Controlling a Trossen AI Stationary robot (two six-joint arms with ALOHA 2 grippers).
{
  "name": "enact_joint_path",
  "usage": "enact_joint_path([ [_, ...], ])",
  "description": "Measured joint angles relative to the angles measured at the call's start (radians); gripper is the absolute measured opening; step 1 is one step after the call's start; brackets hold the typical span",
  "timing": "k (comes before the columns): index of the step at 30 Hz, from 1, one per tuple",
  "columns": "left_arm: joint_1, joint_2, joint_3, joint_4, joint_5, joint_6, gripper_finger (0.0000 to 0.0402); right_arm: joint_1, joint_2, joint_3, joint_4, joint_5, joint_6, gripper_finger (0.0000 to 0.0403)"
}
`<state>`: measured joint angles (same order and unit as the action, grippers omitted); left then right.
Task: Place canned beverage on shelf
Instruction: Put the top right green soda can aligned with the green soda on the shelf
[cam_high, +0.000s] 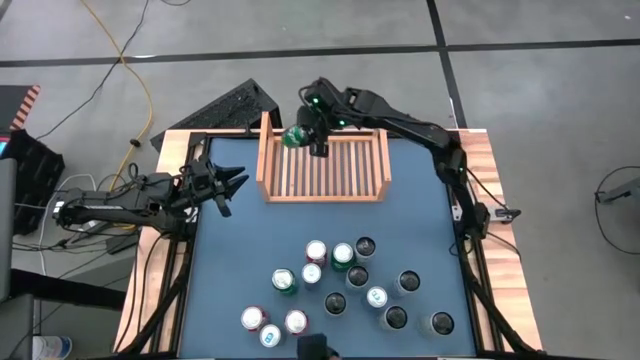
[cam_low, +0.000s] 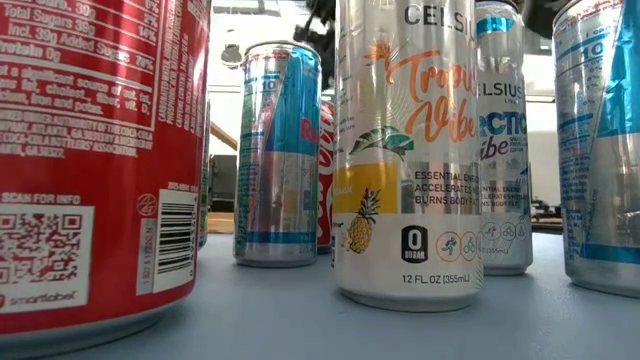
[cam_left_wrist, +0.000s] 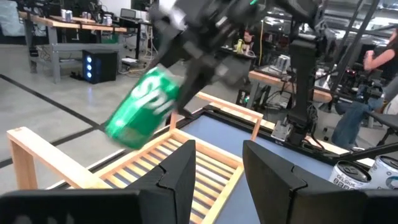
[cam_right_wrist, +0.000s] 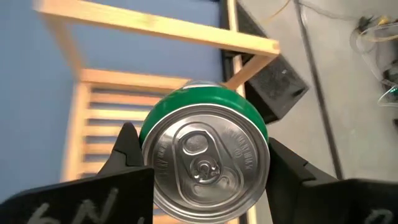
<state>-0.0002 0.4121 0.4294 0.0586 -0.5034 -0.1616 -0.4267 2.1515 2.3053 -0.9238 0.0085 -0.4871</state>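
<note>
A green can (cam_high: 296, 137) hangs tilted over the far left corner of the light-wood shelf (cam_high: 323, 190), with my right gripper (cam_high: 312, 140) shut on it. The left wrist view shows this can (cam_left_wrist: 143, 106) above the shelf's slats (cam_left_wrist: 180, 168). The right wrist view looks onto its silver lid (cam_right_wrist: 205, 163). My left gripper (cam_high: 235, 183) waits at the table's left edge, level and open, with nothing between its fingers (cam_left_wrist: 180, 177). My right gripper pinches the green can's side wall just below the lid (cam_right_wrist: 149, 140) between its two fingers, one on each side. The fingers slant down from the far right and lie along the can. The can is lifted clear of the shelf, its bottom end (cam_left_wrist: 121, 134) lowest.
Several upright cans (cam_high: 340, 285) stand in a cluster on the blue table's near half; the low view shows them close up, a red one (cam_low: 95, 160) and a silver one (cam_low: 408, 150). People sit at benches beyond the table (cam_left_wrist: 367, 93).
</note>
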Motion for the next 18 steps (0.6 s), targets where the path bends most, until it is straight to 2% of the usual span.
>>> enact_joint_path([
  [7,0.000,0.000,0.000,0.000,-0.001,0.000,0.0120,-0.042,0.085,-0.004,0.008,-0.029,0.067,0.0159],
  [18,0.001,0.000,0.000,-0.002,-0.003,-0.010,0.0120,0.015,0.148,-0.003,-0.088,-0.032,0.071,0.0159],
])
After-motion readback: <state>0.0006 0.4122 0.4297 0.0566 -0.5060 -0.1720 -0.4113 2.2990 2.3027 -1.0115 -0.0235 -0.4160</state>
